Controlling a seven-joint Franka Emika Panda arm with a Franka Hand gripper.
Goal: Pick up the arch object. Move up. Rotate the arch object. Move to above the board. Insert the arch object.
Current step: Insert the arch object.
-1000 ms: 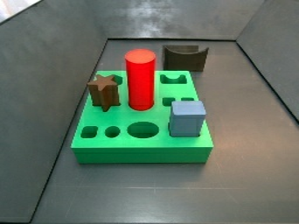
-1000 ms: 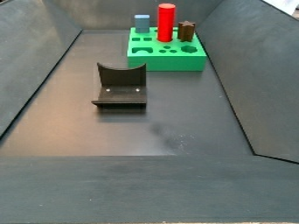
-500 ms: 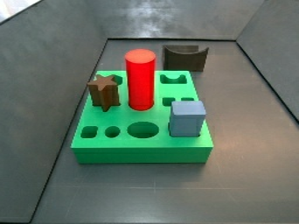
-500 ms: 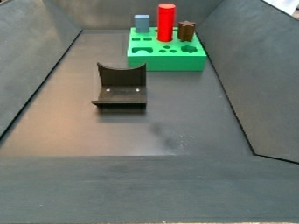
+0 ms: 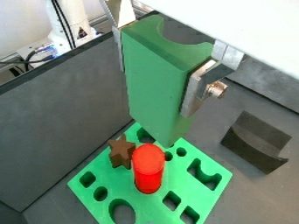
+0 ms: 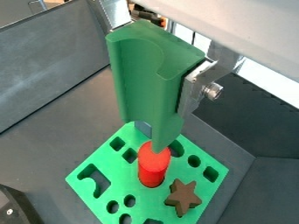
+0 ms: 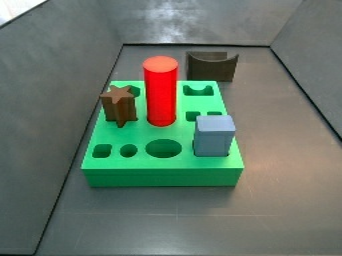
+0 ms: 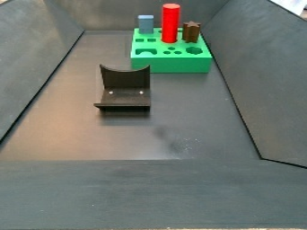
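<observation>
In both wrist views a green arch object [image 5: 158, 70] [image 6: 146, 79], a tall block with a curved notch in its upper end, hangs upright in the air. My gripper [image 5: 163, 83] [image 6: 158, 87] is shut on it; one silver finger [image 5: 201, 86] [image 6: 197, 87] shows on its side, the other shows in part at the block's far left side. The bright green board [image 5: 93, 179] [image 6: 100, 171] lies below it, and the block's lower end hangs over the red cylinder [image 5: 147, 166] [image 6: 153, 164]. Neither side view shows the gripper or the arch object, only the board [image 7: 160, 170] [image 8: 192, 61].
On the board stand the red cylinder [image 7: 160, 90] [image 8: 171, 22], a brown star [image 7: 119, 105] [image 5: 121, 150] [image 6: 184, 195] and a blue-grey cube [image 7: 214, 135] [image 8: 145, 22]. The dark fixture [image 8: 124, 88] [image 7: 214, 65] [image 5: 260, 138] stands on the floor beside the board. Sloping grey walls enclose the floor.
</observation>
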